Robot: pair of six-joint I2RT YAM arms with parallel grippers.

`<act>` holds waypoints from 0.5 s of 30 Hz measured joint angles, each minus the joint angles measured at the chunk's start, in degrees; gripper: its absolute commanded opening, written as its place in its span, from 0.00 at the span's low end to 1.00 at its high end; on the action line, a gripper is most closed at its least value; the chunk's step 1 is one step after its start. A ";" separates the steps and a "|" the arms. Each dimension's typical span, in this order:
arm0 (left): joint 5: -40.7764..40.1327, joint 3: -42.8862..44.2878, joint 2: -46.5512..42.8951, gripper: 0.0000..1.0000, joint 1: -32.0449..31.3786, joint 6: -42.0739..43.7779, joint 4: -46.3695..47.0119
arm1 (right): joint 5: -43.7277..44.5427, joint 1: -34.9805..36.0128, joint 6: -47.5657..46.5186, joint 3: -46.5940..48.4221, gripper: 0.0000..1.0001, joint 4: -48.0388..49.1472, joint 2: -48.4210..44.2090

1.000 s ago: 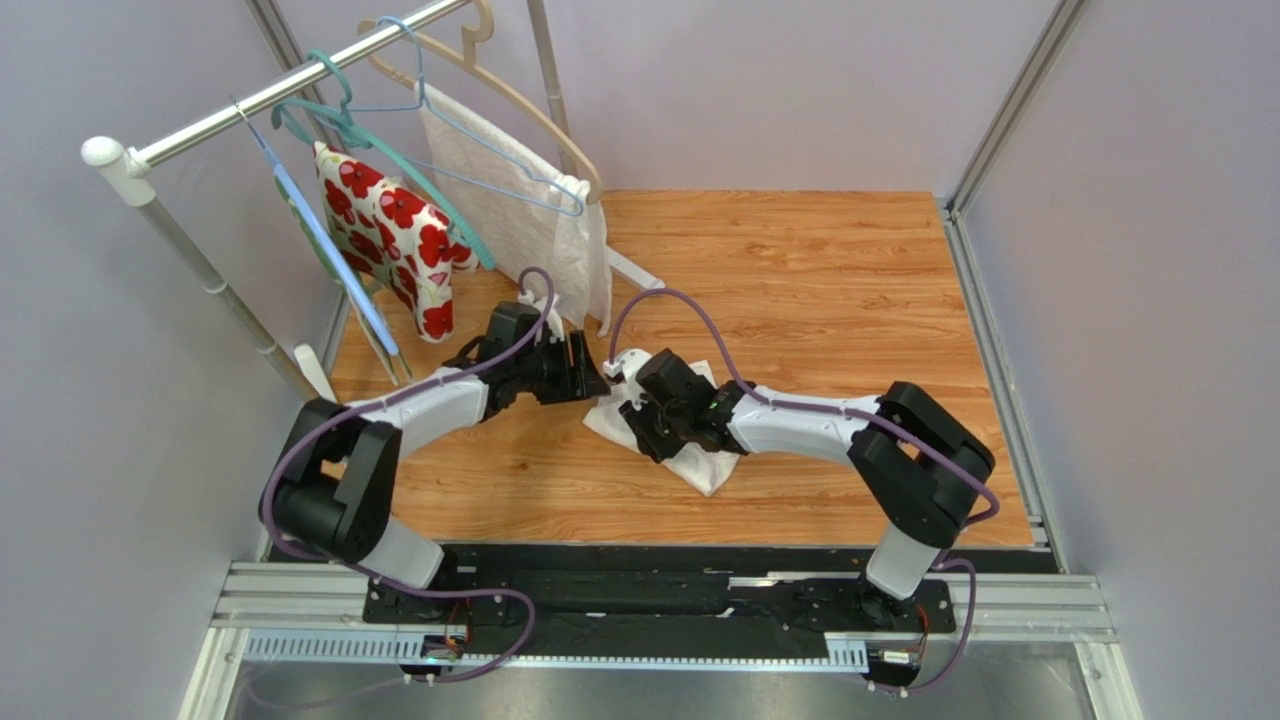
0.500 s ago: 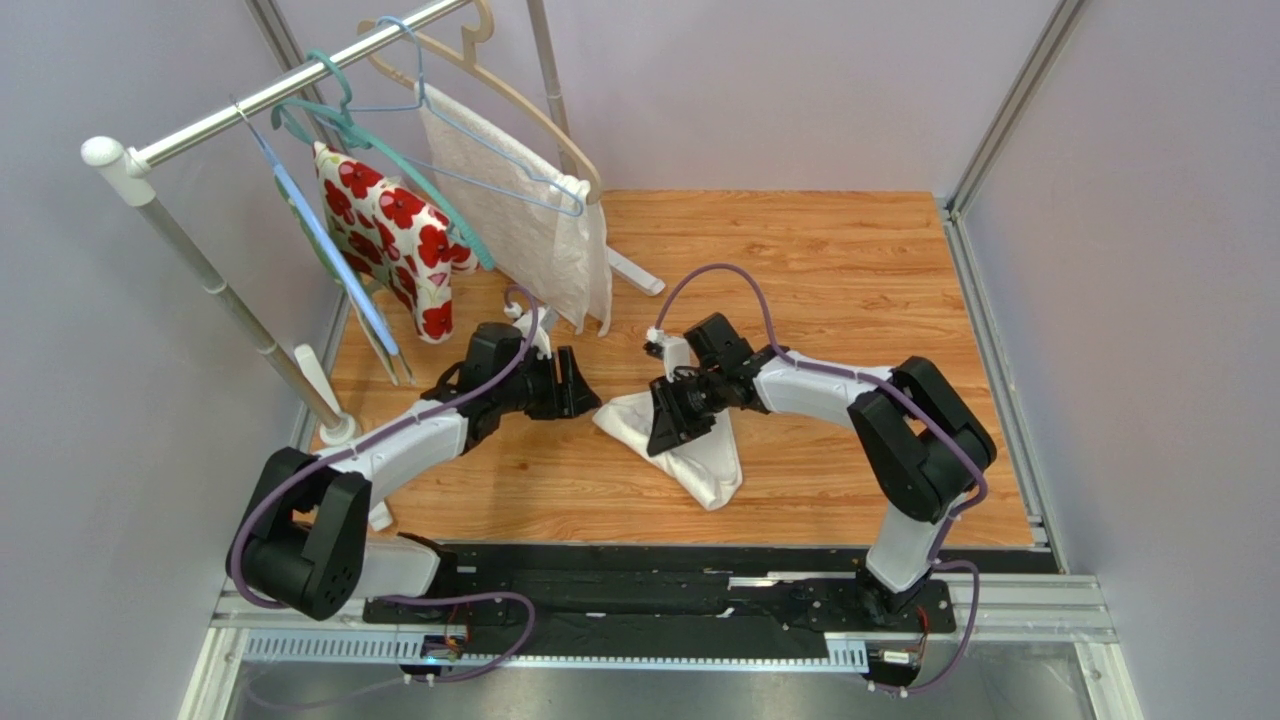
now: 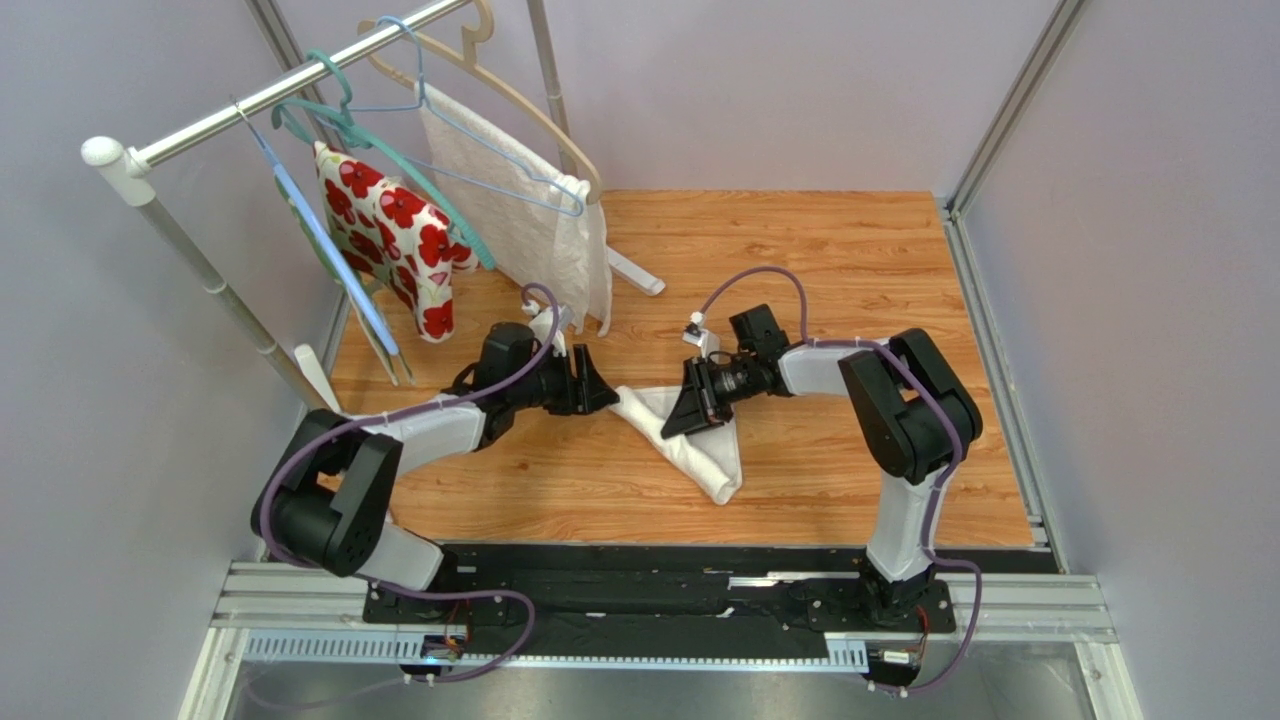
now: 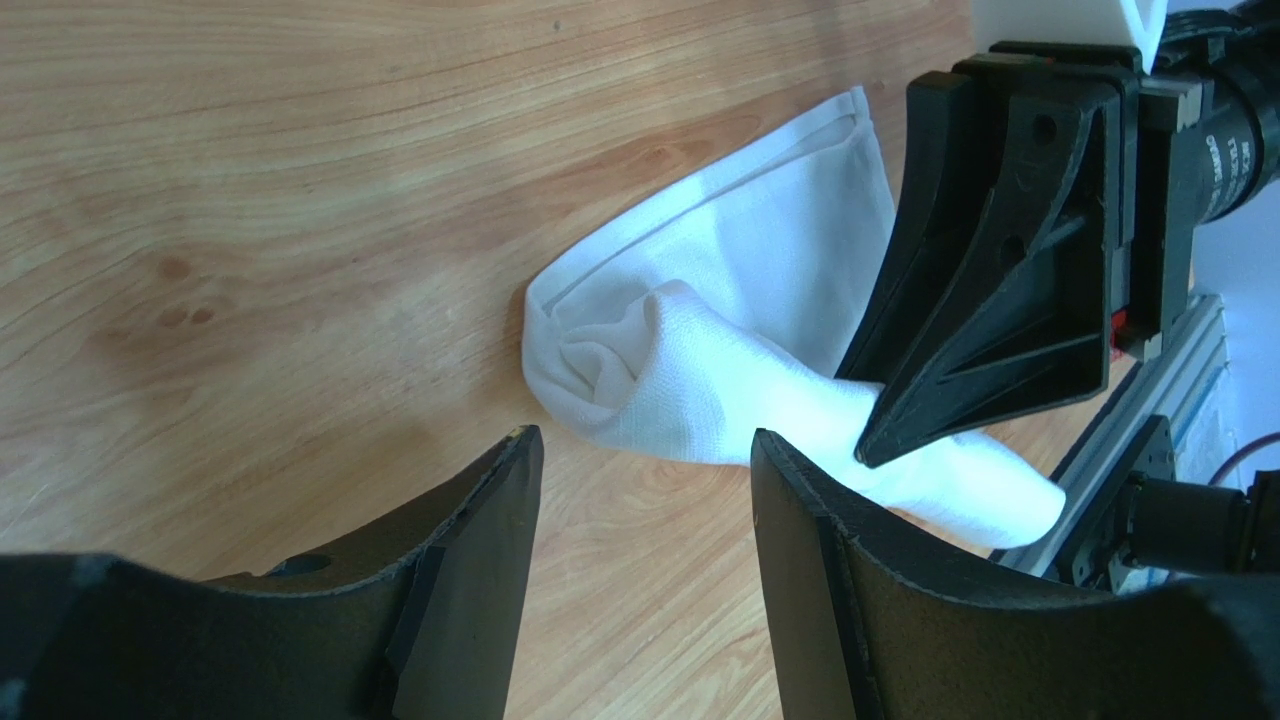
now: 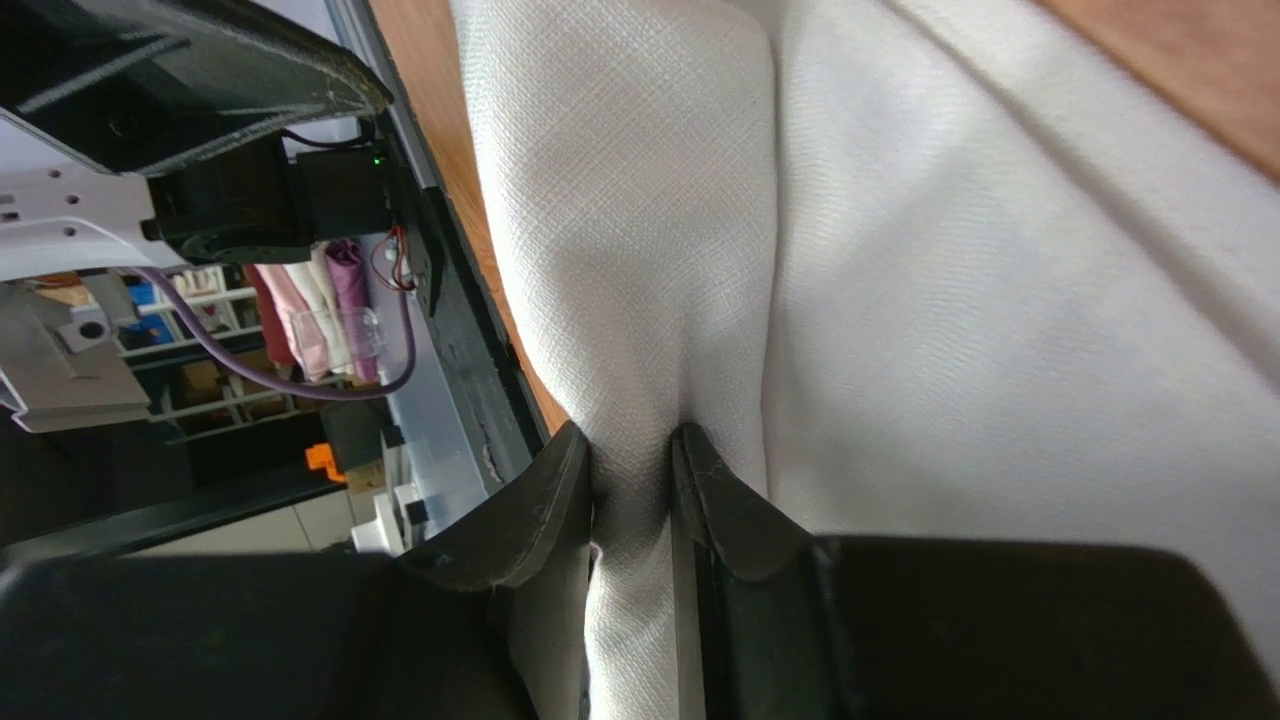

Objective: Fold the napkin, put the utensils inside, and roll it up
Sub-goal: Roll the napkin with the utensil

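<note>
**Right arm turning, napkin pulled into a wedge**

Both arms are sitting differently than a second ago. The right pincer is now turned to a different angle, still over the cloth. The napkin is showing as a stretched wedge rather than a half-covered lump, and the left pincer is now lying just beside its left tip.

From its own wrist view, the right pincer is standing narrow, its fingers pinching a raised ridge of the napkin. The left pincer is gaping wide and holding nothing. It is aiming at the rumpled corner of the napkin just ahead of it, with the other pincer facing it from the far side.

The napkin is lying on the wooden counter between the two pincers, bunched and creased rather than cleanly folded. The utensils are not showing in any view — whether the cloth is hiding them I cannot tell.

Several things could be going wrong from here, in my judgement:
- The pinched ridge looks thin, so a harder pull could be slipping it free.
- Dragging rather than lifting would be adding creases.
- The pincers are pointing at each other with little cloth between them — the left one, closing in, could be bumping its partner or clamping only wood.
</note>
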 measured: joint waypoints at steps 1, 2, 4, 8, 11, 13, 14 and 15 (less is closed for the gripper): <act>0.02 0.42 1.09 0.62 -0.46 -0.04 0.61 | -0.96 -0.83 0.22 -0.22 0.12 0.66 0.44; 0.00 0.94 2.05 0.62 -0.90 -0.07 1.03 | -1.66 -1.66 0.44 -0.44 0.11 1.22 0.83; -0.02 2.12 3.69 0.62 -1.62 -0.07 1.66 | -2.56 -3.15 0.63 -0.90 0.11 2.23 1.60; -0.39 4.24 5.86 0.61 -2.38 -0.07 4.07 | -3.85 -5.07 1.44 -1.22 0.11 3.04 3.17; -0.42 5.01 7.50 0.60 -2.54 -0.07 6.03 | -4.59 -5.16 1.75 -1.22 0.11 3.52 3.67; -0.35 5.51 8.68 0.59 -2.71 -0.07 6.93 | -5.01 -5.18 1.84 -1.20 0.11 3.74 3.93; -0.33 5.84 9.33 0.58 -2.75 -0.07 7.13 | -5.11 -5.20 1.92 -1.18 0.11 3.78 4.02; -0.24 6.08 10.08 0.55 -2.89 -0.07 7.56 | -5.33 -5.22 1.92 -1.16 0.11 3.89 4.15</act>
